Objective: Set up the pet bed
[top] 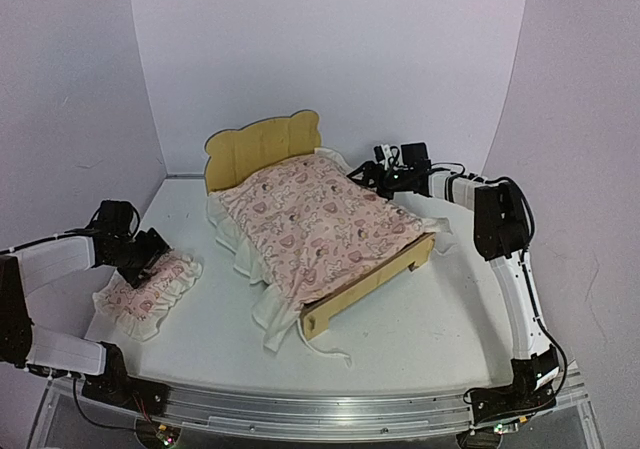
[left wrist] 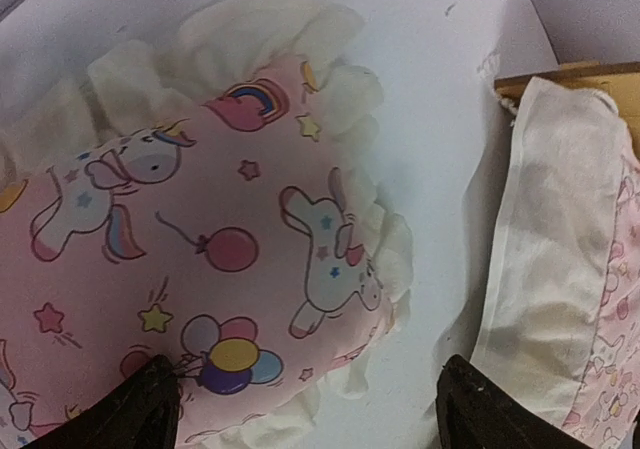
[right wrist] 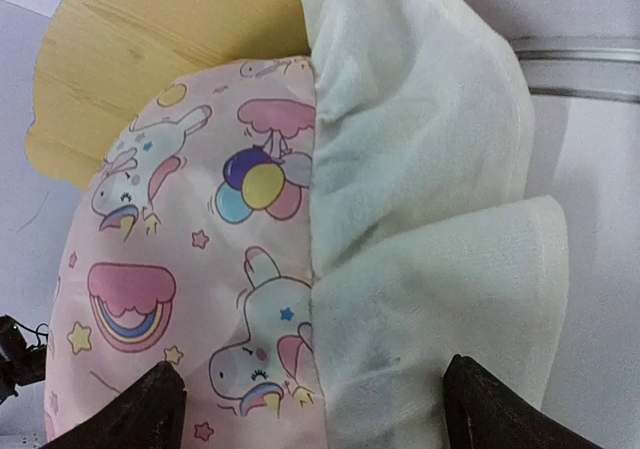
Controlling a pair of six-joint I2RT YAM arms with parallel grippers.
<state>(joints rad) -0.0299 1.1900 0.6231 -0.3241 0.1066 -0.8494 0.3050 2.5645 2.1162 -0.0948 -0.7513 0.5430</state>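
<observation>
Seeing left jaws spread above pillow (left wrist: 200, 239) near worktop's (top: 430, 319) left edge; right jaws spread above blanket (right wrist: 200, 269) by headboard (right wrist: 130, 49), maybe touching.

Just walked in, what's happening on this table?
A two-armed robot is making up a small wooden pet bed. The pink blanket lies spread over it. The left gripper hovers open over the ruffled pillow on the table beside the bed; the right gripper sits open at the blanket's edge near the headboard.

A robot lab booth — bare white walls (top: 330, 49), white table (top: 430, 319), arms (top: 512, 269) on a metal rail (top: 320, 409).
</observation>
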